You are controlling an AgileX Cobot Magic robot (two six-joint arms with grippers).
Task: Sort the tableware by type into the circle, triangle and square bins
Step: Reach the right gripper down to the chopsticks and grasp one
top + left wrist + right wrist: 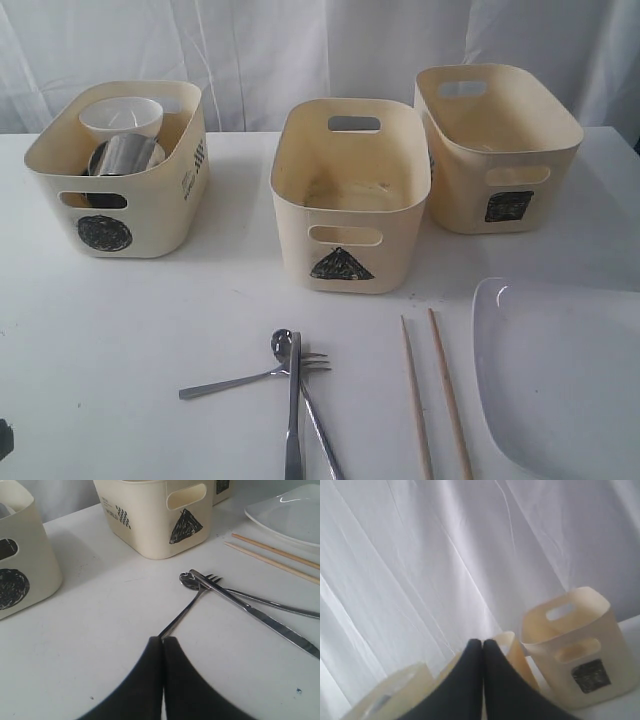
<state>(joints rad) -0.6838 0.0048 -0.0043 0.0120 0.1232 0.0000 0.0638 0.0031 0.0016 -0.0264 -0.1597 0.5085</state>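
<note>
Black left gripper [163,641] and right gripper [482,643] are both pinched together, and the fork [185,610] lies loose on the table [100,330].

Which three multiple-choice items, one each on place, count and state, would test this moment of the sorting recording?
1. Where is the small white bowl?
A) in the circle bin
B) in the triangle bin
C) on the plate

2. How many chopsticks lie on the table?
A) one
B) two
C) four

3. How does the right tool stand?
A) wide open
B) shut and empty
C) shut on a fork

Answers:
1 A, it rests inside the tub bearing the black circle.
2 B, two wooden sticks lie side by side.
3 B, its own wrist view shows it closed tight, nothing gripped.
</note>
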